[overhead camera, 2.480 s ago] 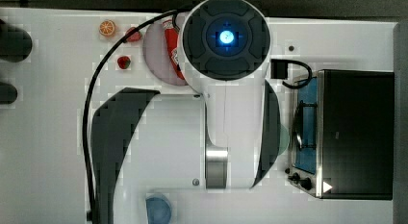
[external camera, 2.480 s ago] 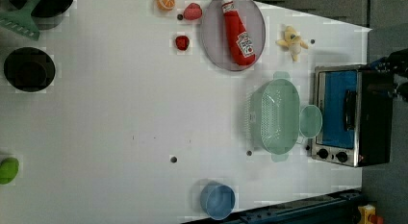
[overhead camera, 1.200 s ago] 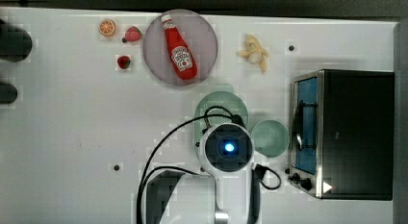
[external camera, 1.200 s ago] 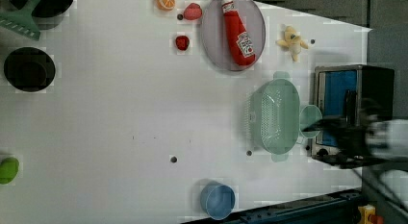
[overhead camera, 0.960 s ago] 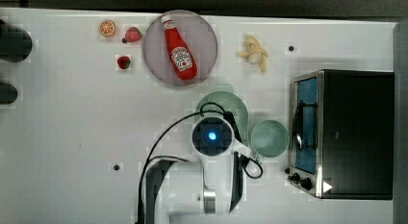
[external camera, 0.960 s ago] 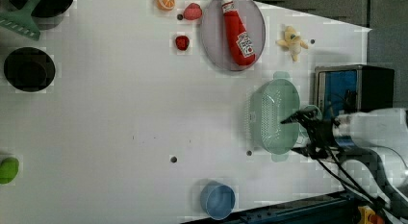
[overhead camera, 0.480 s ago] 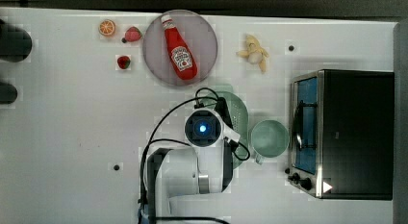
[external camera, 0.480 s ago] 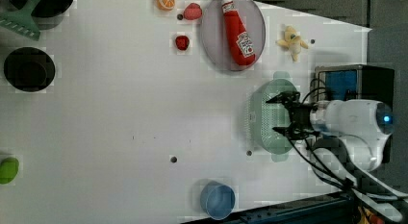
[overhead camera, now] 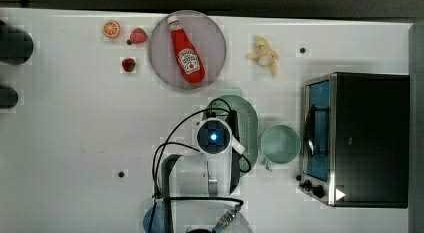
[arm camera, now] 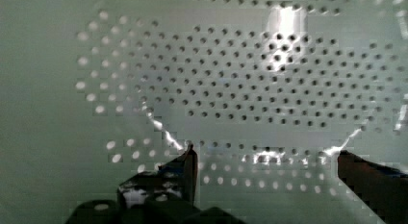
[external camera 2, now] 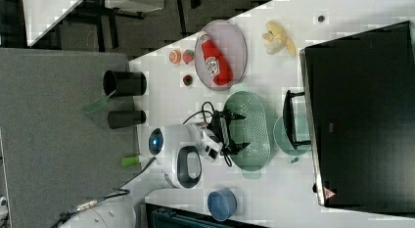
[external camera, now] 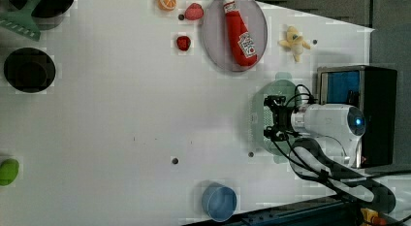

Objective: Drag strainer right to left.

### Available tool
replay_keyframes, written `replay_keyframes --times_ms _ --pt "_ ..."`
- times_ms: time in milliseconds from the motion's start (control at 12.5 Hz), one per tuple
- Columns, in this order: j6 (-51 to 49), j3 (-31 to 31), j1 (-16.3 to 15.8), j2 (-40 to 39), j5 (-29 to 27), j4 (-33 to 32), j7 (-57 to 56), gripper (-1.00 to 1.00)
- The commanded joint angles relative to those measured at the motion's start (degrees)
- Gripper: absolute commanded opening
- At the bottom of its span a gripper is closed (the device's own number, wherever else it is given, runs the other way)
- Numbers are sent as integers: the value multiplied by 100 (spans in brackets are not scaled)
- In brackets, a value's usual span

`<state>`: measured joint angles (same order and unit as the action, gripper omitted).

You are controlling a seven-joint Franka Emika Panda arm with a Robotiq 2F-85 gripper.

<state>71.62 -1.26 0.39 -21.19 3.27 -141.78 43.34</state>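
I've got the gripper point(external camera 2: 234, 131) spread wide inside the strainer point(external camera 2: 254, 132), gripping nothing; strainer sits near the middle of the table in the top view, drag not begun

Arm point(overhead camera: 215, 158) hides half the strainer point(overhead camera: 248, 128).

bare table point(overhead camera: 100, 133) on top view's left, mug point(overhead camera: 279, 144) right

Your arm point(external camera: 329, 121) is glossy white with dark grey joint bands, a blue-lit cap, looping black cables, black gripper point(external camera: 272, 118).
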Motion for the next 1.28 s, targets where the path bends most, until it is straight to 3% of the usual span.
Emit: replay_keyframes --times_ms 80,640,1280 --pt "-27 -77 -291 89 -39 -29 561 100" --pt "-42 -144 -790 -81 -71 218 1051 100" --pt "-65 -232 -1627 -243 -77 495 2198 100"
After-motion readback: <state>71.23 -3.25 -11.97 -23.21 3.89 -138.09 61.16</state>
